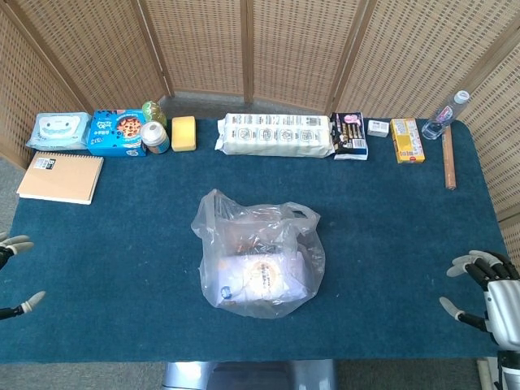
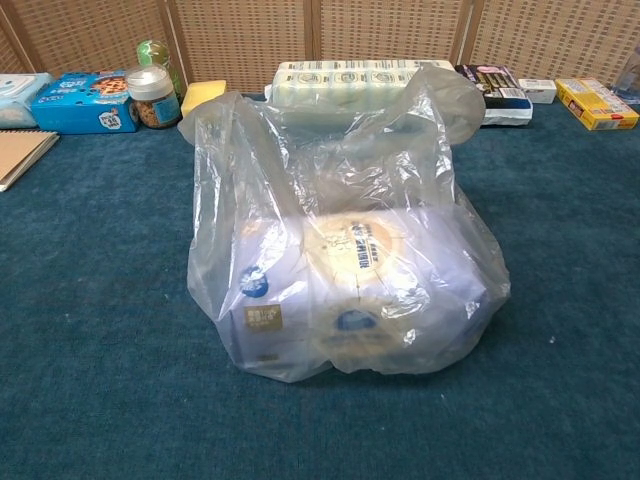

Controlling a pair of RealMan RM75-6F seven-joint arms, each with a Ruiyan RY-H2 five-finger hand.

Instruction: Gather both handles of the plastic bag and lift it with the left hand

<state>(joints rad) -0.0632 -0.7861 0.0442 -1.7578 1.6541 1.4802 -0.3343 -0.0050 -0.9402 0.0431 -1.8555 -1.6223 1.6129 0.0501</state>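
Note:
A clear plastic bag [image 1: 258,262] with packaged goods inside sits in the middle of the blue table; in the chest view the plastic bag [image 2: 345,260] fills the centre, its two handles standing up loose at the left [image 2: 215,115] and right [image 2: 440,100]. My left hand [image 1: 15,276] shows only as fingertips at the left edge of the head view, spread and holding nothing, far from the bag. My right hand [image 1: 487,294] is at the table's near right corner, fingers apart and empty. Neither hand appears in the chest view.
Along the far edge lie wet wipes [image 1: 59,130], a blue cookie box [image 1: 117,132], jars [image 1: 154,136], a yellow sponge [image 1: 184,133], a long white pack [image 1: 276,135], small boxes [image 1: 406,140], a bottle [image 1: 447,114] and a wooden stick [image 1: 448,166]. A notebook [image 1: 61,177] lies far left.

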